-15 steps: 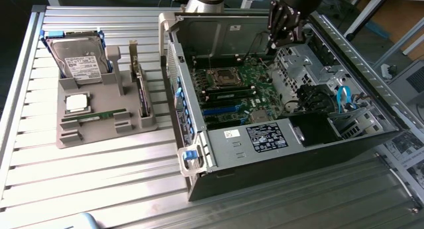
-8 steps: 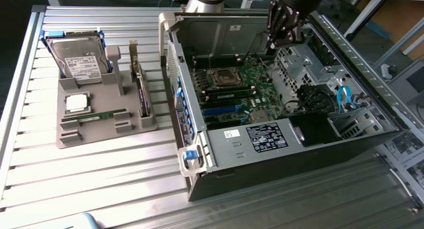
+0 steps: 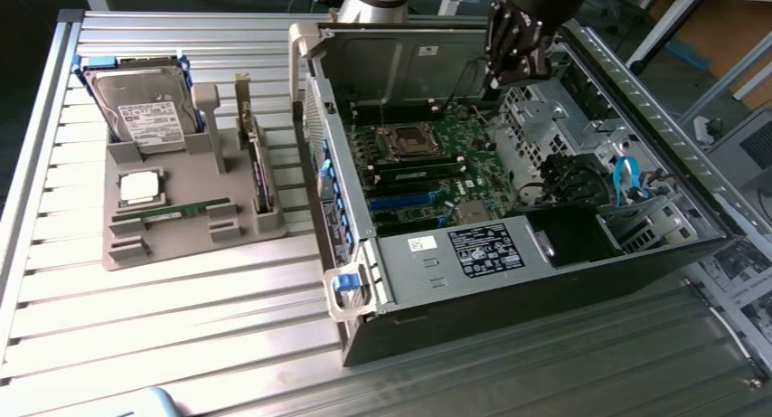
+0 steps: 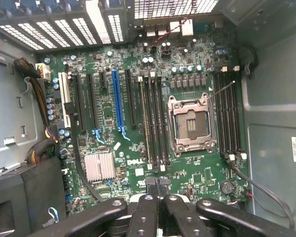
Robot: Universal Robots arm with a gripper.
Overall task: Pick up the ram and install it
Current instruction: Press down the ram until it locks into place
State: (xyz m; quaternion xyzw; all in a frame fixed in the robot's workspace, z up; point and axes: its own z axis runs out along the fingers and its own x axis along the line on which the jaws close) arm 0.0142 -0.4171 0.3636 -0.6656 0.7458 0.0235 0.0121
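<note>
The end effector [image 3: 516,51] hangs over the open computer case [image 3: 507,254], its fingers [image 4: 147,210] pressed together with nothing between them, above the motherboard [image 4: 138,123] near the CPU socket [image 4: 191,123]. The ram [image 3: 187,209] lies well away from it, flat in a slot of the grey holder tray [image 3: 157,241] outside the case. That tray also carries a hard drive [image 3: 145,109] and a square CPU chip [image 3: 140,187]. Everything rests on a ribbed metal desk [image 3: 145,317]

Open computer case [image 3: 507,245], grey parts tray [image 3: 181,227] with hard drive [image 3: 145,109] beside.
</note>
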